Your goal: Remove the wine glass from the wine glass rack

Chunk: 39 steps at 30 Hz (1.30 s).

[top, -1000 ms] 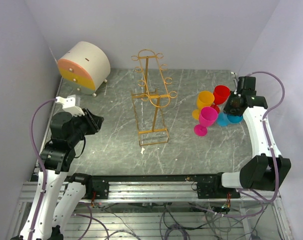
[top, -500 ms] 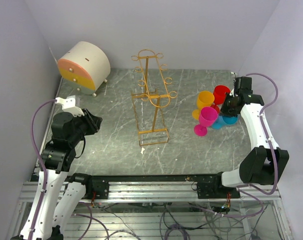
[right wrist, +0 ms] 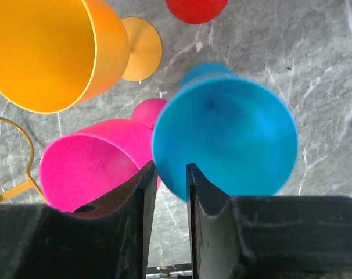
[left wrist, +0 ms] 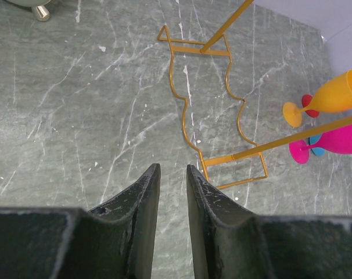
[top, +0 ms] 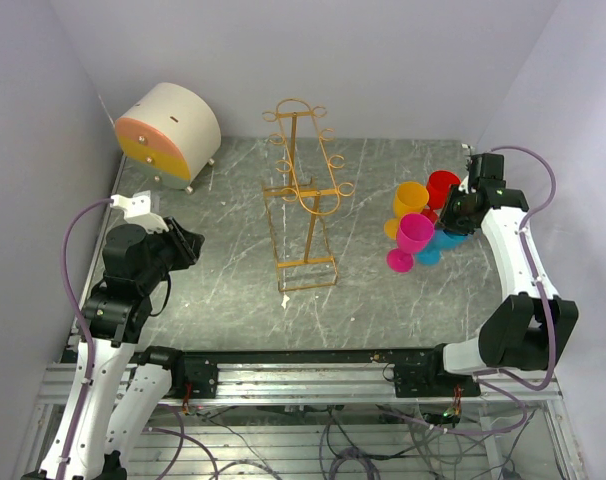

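The gold wire wine glass rack (top: 303,200) stands mid-table, and I see no glass on its hooks. Its base shows in the left wrist view (left wrist: 208,116). Several plastic wine glasses cluster at the right: orange (top: 411,198), red (top: 443,187), pink (top: 416,232) and blue (top: 445,240). My right gripper (top: 455,215) is opening at the rim of the blue glass (right wrist: 234,128), one finger inside the bowl and one outside (right wrist: 170,165); the glass tilts left against the pink one (right wrist: 89,163). My left gripper (top: 193,245) hangs over the table's left side, jaws nearly together and empty (left wrist: 172,167).
A round beige drawer cabinet (top: 168,130) with an orange-yellow front sits at the back left. Walls close in on the left, back and right. The orange glass (right wrist: 42,52) and the red glass's base (right wrist: 196,9) stand just beyond the blue one.
My right gripper has shifted left and slightly to the front with the blue glass, bringing it against the pink glass. The left arm has barely moved.
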### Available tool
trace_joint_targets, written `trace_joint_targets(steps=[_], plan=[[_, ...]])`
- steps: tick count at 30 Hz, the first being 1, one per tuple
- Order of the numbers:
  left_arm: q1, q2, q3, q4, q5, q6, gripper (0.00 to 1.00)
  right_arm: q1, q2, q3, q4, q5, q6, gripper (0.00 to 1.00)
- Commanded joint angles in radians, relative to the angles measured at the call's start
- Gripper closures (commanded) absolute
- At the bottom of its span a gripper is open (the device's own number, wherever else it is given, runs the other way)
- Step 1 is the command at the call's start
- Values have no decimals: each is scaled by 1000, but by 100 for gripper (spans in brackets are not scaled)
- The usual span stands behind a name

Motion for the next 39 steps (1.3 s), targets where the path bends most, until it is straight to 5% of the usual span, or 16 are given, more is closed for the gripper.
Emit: trace_joint_targets(steps=[1, 8, 12, 17, 21, 22, 27, 36, 39], plan=[[-3, -2, -2, -3, -29, 16, 64, -3, -59, 29, 33, -4, 3, 73], [-3, -2, -1, -6, -39, 11, 65, 2, -139, 91, 42, -5, 22, 71], [-3, -4, -3, -4, -42, 9, 65, 4, -192, 105, 103, -146, 44, 70], [-3, 1, -2, -4, -43, 9, 65, 17, -284, 5, 368, -493, 86, 64], [-2, -8, 1, -4, -32, 14, 64, 47, -357, -109, 581, -558, 163, 53], [-3, -13, 2, -4, -31, 13, 62, 51, -374, -129, 610, -543, 176, 50], [-3, -37, 4, -13, -68, -4, 48, 55, -473, -239, 673, -452, 205, 2], [-2, -24, 24, -51, -140, -33, 33, 55, -552, -255, 628, -318, 194, 0], [-3, -28, 26, -60, -153, -35, 9, 56, -551, -246, 596, -289, 180, 0]])
